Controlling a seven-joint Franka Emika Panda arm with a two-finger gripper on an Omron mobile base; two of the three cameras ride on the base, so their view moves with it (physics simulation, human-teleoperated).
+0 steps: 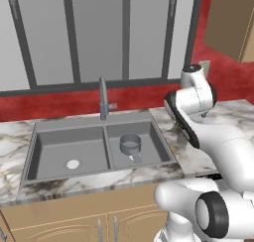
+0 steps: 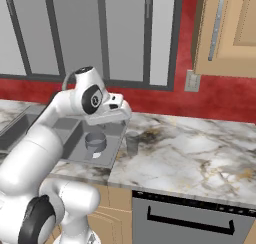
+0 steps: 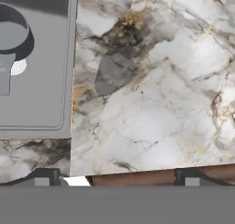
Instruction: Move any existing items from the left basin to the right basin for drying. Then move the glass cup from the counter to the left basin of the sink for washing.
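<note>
Left base view: we see the sink [image 1: 101,147] set into the counter [image 1: 10,137], its tap [image 1: 102,98] at the back edge. The left basin [image 1: 54,151], the wider one with the pale drain disc [image 1: 73,164], holds nothing else. The right basin [image 1: 151,137] holds a grey metal pot [image 1: 130,145], handle toward the front rim. The arm covers the counter just right of the sink.

Right base view: we note broad open marble to the right of the sink [image 2: 75,133]. The glass cup [image 2: 132,143] stands upright on the counter [image 2: 200,153], just beside the right basin's [image 2: 112,148] outer rim, below the hand. The pot [image 2: 95,141] sits in that basin.

Hand view: the gripper [image 3: 120,178] looks down on the counter [image 3: 160,103], fingertips [image 3: 43,177] spread wide with nothing between them. The cup [image 3: 114,74] shows as a faint grey patch on the marble, near the basin edge. The pot [image 3: 13,35] lies inside the right basin [image 3: 46,103].
</note>
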